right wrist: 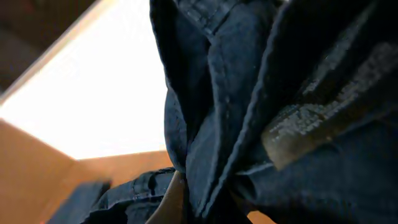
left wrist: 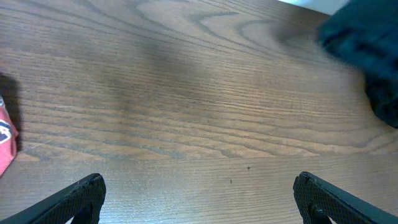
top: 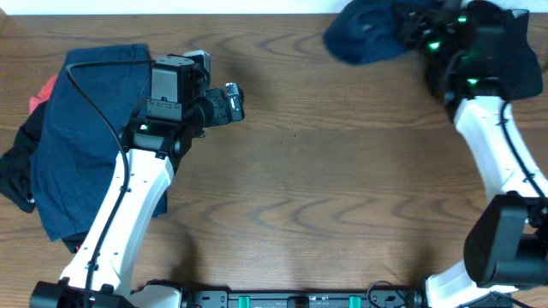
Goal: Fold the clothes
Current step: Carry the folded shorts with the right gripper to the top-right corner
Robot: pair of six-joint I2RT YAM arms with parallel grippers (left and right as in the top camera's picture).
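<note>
A folded navy garment (top: pixel 77 145) lies flat at the left, over a red-orange piece (top: pixel 41 92) and a black piece (top: pixel 15 171). My left gripper (top: pixel 233 101) hovers just right of that stack, open and empty, with bare wood between its fingers (left wrist: pixel 78 198). The red-orange piece (left wrist: pixel 5 140) shows at the left edge of that view. At the far right a bunched navy garment (top: pixel 368 34) hangs from my right gripper (top: pixel 425 27), which is shut on it. Gathered navy fabric (right wrist: pixel 261 93) fills the right half of the right wrist view and hides the fingers.
More dark clothes (top: pixel 518 64) lie heaped at the back right corner under the right arm. The wooden table (top: pixel 325 188) stretches between the two piles. A white strip (top: pixel 257 5) runs along the table's far edge.
</note>
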